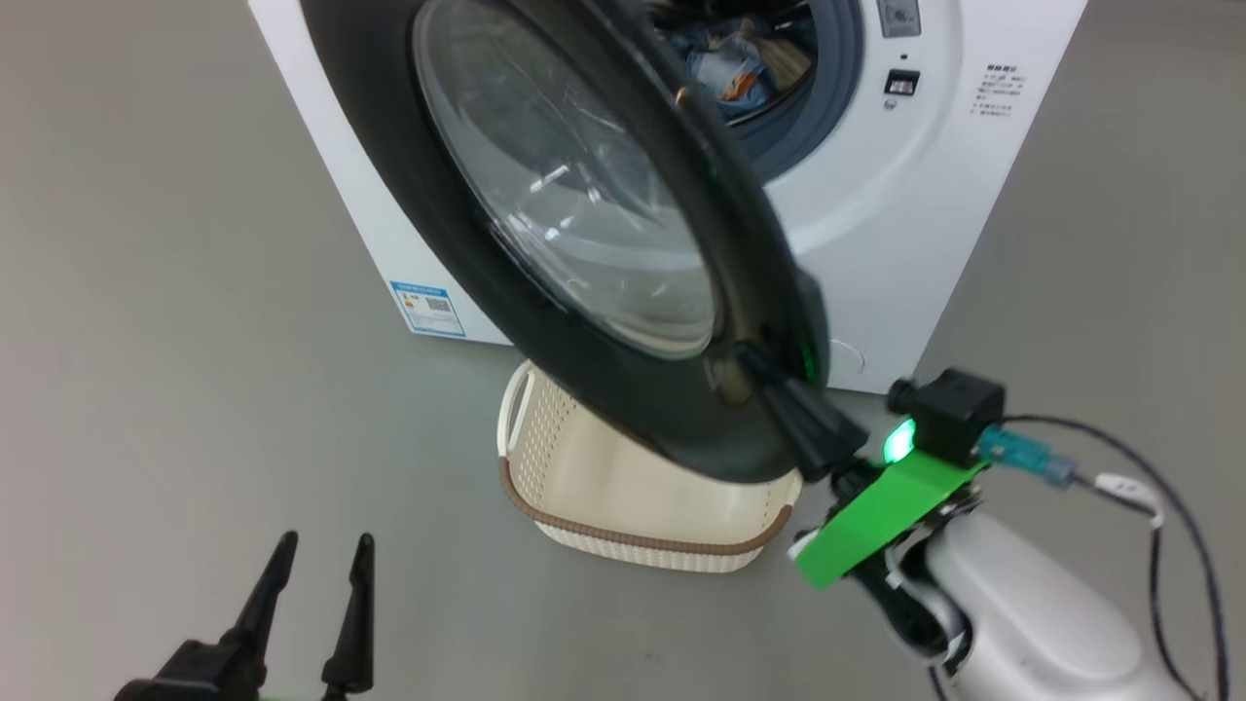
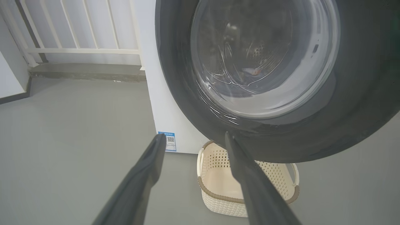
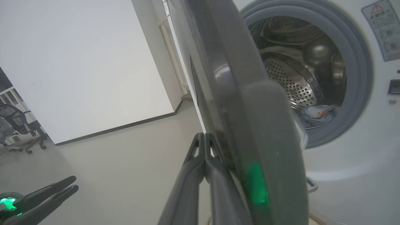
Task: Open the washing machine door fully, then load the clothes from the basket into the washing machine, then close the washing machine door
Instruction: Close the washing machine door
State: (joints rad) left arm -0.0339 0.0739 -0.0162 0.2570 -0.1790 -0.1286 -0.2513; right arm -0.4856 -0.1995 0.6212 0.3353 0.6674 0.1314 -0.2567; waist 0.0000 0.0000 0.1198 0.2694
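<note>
Looks like the closing step: the clothes lying inside the drum at the top of the head view, the basket bare on the floor at lower centre, just under the half-swung washing machine door. Right gripper at centre right, fingers pressed together with nothing between them, laid against the door's dark rim near its lower edge: a push, not a grasp. Left gripper at lower left, fingers spread apart, holding nothing, well clear of the door.

To do this well:
- Push with the flat of the joined fingers, not the tips, to avoid slipping off the glossy rim.
- Follow the door's own arc rather than driving straight at the washing machine.
- Stay out near the free edge, at the lower right of the door, for leverage.
- Watch the gasket opening — check for fabric trailing over the lip before the last stretch.
- Leave the left arm low and out of the swing.
- Finish with a firm, steady press, and judge the door closed only with the rim flush against the white front.
</note>
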